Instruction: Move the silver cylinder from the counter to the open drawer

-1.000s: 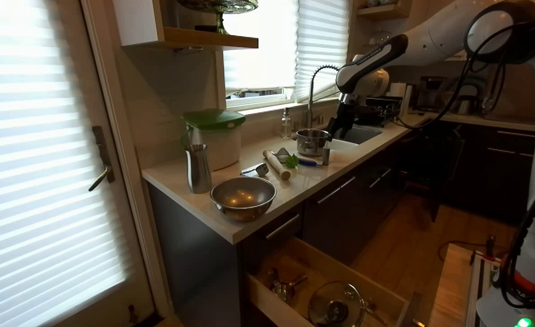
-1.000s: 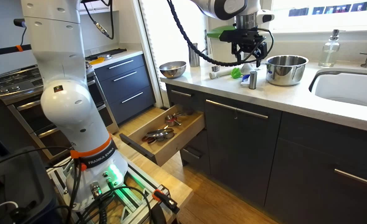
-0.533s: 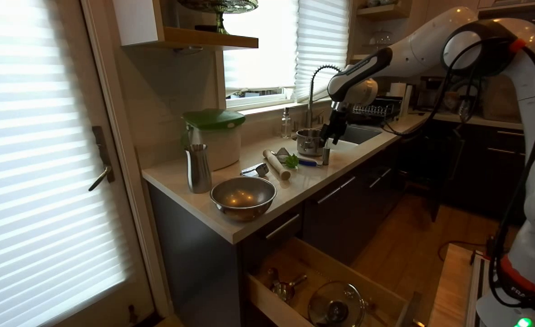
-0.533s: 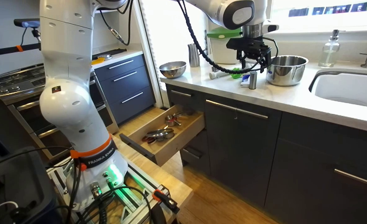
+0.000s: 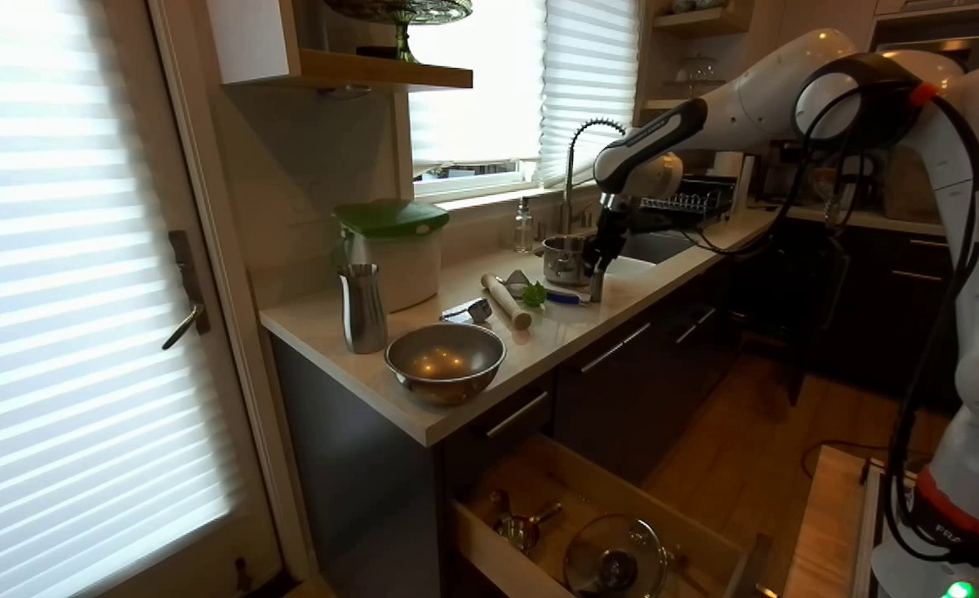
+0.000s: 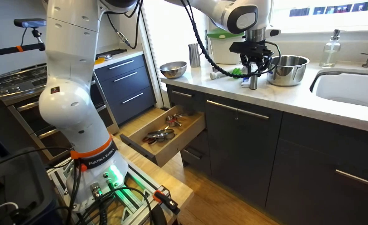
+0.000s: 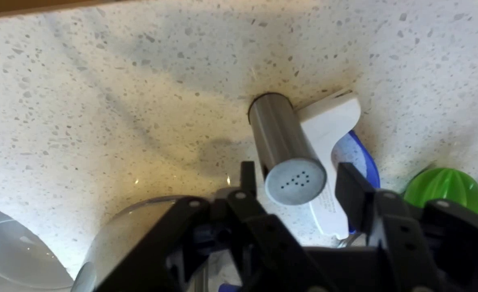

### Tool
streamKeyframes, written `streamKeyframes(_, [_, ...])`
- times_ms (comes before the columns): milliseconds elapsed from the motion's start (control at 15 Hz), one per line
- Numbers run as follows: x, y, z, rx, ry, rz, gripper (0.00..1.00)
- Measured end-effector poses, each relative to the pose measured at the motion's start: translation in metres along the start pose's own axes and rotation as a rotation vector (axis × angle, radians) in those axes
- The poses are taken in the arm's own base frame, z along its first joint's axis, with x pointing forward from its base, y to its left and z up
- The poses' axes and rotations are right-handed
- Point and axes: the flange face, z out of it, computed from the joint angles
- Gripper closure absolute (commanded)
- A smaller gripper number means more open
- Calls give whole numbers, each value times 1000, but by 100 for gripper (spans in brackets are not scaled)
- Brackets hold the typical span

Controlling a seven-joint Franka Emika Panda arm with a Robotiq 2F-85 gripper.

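The silver cylinder [image 7: 277,134] stands upright on the pale speckled counter [image 7: 161,89], its flat top marked with small dots. My gripper [image 7: 296,174] is over it, one dark finger on either side of the top; in the wrist view a narrow gap shows between the cylinder and each finger. In an exterior view the gripper [image 6: 254,75] hides the cylinder's upper part, and its lower part [image 6: 253,84] rests on the counter near the front edge. Below and off to one side, the open drawer [image 6: 179,140] holds metal utensils.
Right beside the cylinder lies a white-and-blue tool [image 7: 332,121], with a green ribbed object [image 7: 445,190] beyond. A steel pot [image 6: 287,75] stands close to the gripper. Along the counter are a wooden pestle [image 5: 506,299], a steel bowl [image 5: 445,365] and a metal jug [image 5: 363,311].
My gripper has come down from above and beside the pot until its fingers flank the cylinder's top. The fingers have drawn closer together. The cylinder has not moved.
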Motion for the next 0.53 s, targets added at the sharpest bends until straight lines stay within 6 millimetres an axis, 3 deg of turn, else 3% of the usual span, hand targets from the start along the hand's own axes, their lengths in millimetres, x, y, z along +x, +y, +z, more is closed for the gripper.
streamKeyframes(67, [1, -1, 0, 1, 2, -1, 68])
streamKeyframes(200, [3, 0, -1, -1, 3, -4, 88])
streamKeyframes(533, [2, 3, -4, -8, -16, -8, 88])
